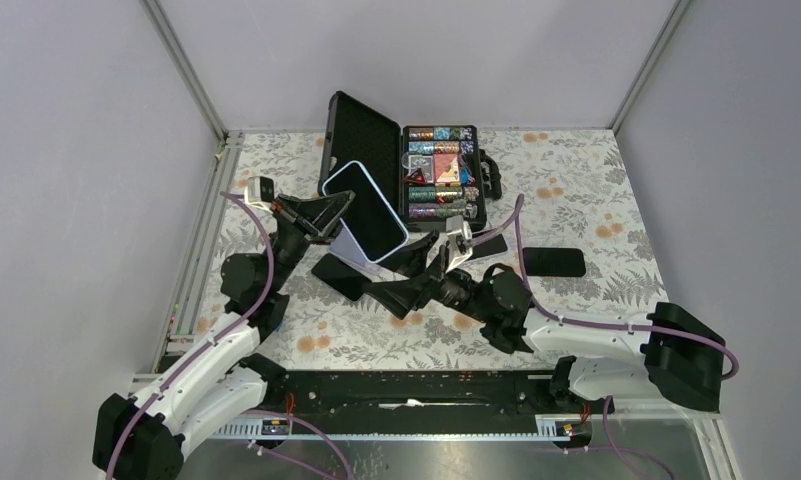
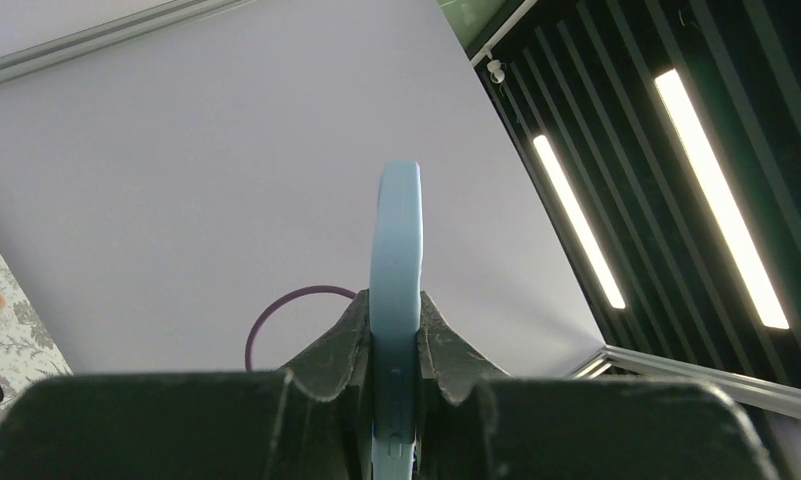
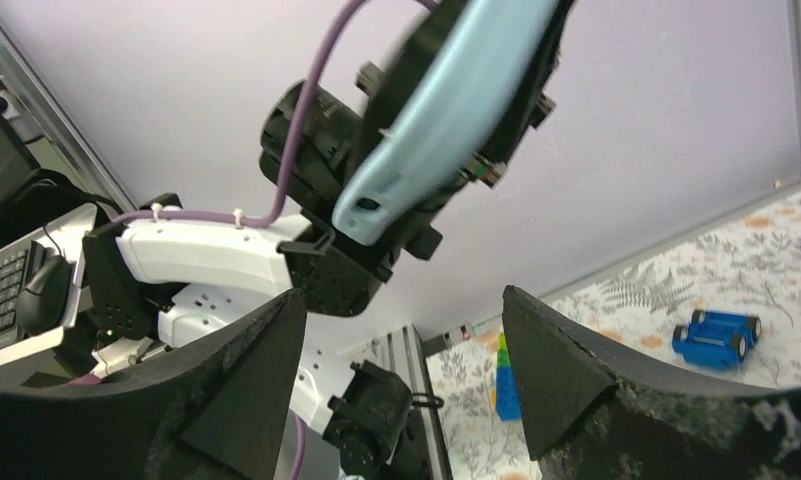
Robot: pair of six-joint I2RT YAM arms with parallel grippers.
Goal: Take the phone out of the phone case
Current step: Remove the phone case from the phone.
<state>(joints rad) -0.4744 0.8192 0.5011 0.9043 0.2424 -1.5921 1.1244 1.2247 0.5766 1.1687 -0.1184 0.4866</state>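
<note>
**Wide jaws wait below cased phone (image 1: pixel 368 208)**

Lower centre, the right gripper (image 3: pixel 401 350) gapes wide and empty beneath the phone, which hangs mid-frame in its pale blue phone case (image 2: pixel 398 240), pinched edgewise by the left gripper (image 2: pixel 396 335). Rigid, slick glass in a pliant shell likely frees best by peeling a corner lip. Upper centre, an open chip case (image 1: pixel 361 135).

Soft, even light falls on the floral-patterned worktop (image 1: pixel 596 190); shadows there are faint. Two long white ceiling lamps (image 2: pixel 721 200) glare brightly in the left wrist view. The pale blue phone case (image 3: pixel 446 110) looks blurred in the right wrist view.
</note>
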